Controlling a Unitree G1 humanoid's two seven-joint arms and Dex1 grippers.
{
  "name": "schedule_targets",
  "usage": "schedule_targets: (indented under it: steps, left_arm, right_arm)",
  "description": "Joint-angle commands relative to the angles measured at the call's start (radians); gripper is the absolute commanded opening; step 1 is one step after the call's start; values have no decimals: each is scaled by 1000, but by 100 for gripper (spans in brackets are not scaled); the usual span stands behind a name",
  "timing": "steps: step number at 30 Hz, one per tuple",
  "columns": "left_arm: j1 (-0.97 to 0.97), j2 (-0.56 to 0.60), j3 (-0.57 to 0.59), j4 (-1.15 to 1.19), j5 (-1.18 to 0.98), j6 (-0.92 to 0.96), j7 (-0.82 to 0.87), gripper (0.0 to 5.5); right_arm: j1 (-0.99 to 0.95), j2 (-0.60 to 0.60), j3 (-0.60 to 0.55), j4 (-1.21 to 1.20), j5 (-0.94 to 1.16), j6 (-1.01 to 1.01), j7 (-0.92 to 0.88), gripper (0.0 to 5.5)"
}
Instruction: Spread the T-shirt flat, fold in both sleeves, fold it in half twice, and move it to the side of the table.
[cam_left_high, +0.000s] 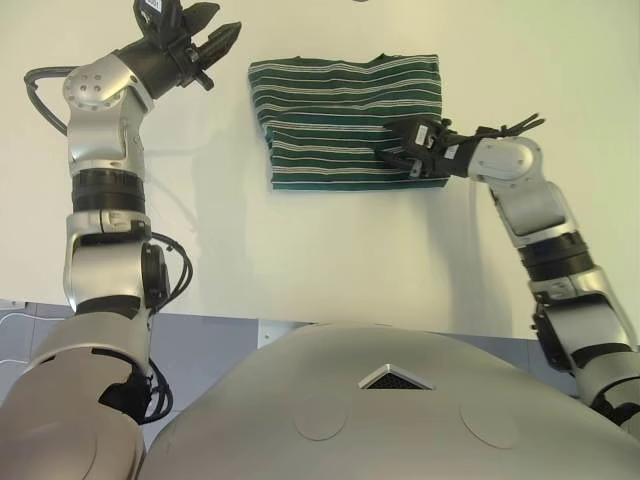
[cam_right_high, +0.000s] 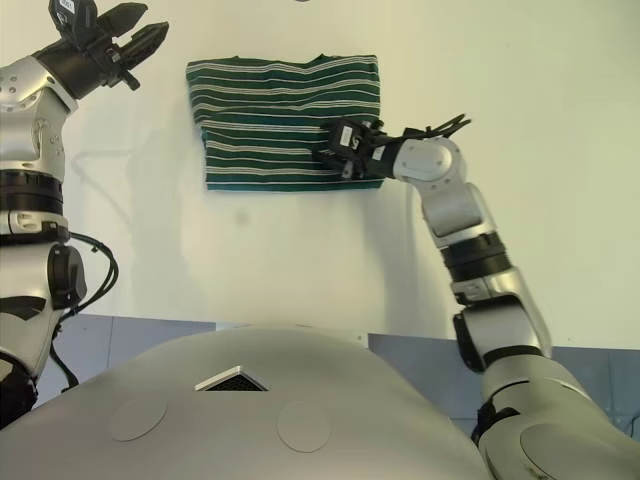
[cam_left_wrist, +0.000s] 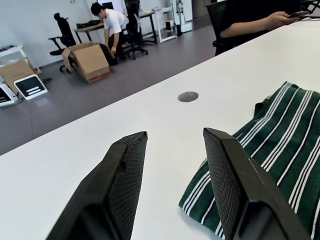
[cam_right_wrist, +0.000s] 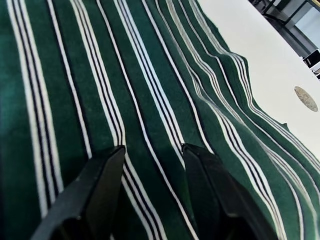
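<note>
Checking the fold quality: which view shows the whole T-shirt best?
The left eye view: the whole folded T-shirt lies as a rectangle on the table, the right gripper at its near right corner. The right eye view matches. The left wrist view catches one corner; the right wrist view, a close stretch of stripes.

Looks like an open-plan office, seen from a long white table (cam_left_wrist: 150, 130) with a round cable grommet (cam_left_wrist: 188, 96) set into its top. Beyond the table's far edge, shows a wide grey floor (cam_left_wrist: 150, 65) running to a pale wall, with a black swivel chair (cam_left_wrist: 62, 30) and a desk (cam_left_wrist: 92, 26) standing well away from the table. Between that desk and the table, has an open cardboard box (cam_left_wrist: 90, 61) sitting on the floor.
</note>
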Motion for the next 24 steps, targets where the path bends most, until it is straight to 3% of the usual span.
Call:
schedule_targets:
  steps: [1, 6, 11, 14, 17, 19, 21, 24]
  left_arm:
    - [135, 5, -27, -313, -3, 107, 49, 206]
    - [175, -16, -87, -443, 9, 176, 73, 206]
    - [176, -6, -139, -448, 48, 157, 70, 206]
    - [183, 27, -177, -426, 98, 113, 42, 206]
    - [240, 95, -222, -510, 94, 105, -59, 206]
    - [323, 171, -257, -629, 76, 93, -155, 206]
    - [385, 222, -261, -713, 63, 87, -203, 206]
    - [445, 316, -299, -763, 149, -51, -272, 206]
  right_arm:
    - [-98, -182, -52, 200, -150, 5, -51, 212]
    - [-337, -48, -98, 380, -133, -94, -183, 212]
    - [-263, 179, -57, 408, -82, -58, -226, 212]
    - [-150, 295, 57, 373, -108, -38, -202, 212]
    - [-15, 268, 127, 168, -63, -48, -93, 212]
    - [59, 200, 109, 20, -7, -46, -27, 212]
    - [86, 165, 73, -66, 36, -39, 1, 212]
    - [78, 109, -91, -216, 163, 26, 3, 212]
